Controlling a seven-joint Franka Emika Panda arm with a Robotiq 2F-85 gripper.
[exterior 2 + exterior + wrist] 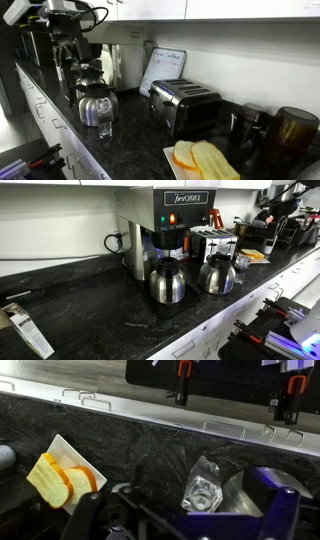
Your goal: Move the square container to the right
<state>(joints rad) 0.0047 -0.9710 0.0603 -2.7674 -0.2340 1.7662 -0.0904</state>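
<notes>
The square container (203, 488) is a small clear boxy thing with a faint bluish tint. In the wrist view it stands on the dark marbled counter just left of a round steel carafe (250, 495). In an exterior view the container (104, 122) stands in front of the nearer carafe (96, 102), close to the counter's front edge. My gripper (180, 522) shows only as dark and purple-lit parts along the bottom of the wrist view. Its fingers are spread apart and hold nothing, and it is short of the container. The arm (285, 330) reaches out over the counter.
A coffee maker (165, 225) stands behind two steel carafes (167, 283) (217, 274). A toaster (185, 108) and a dark jar (292, 128) line the wall. A white plate with flat yellow-orange items (205, 160) (62, 478) lies beyond the container. White cabinets run below the counter.
</notes>
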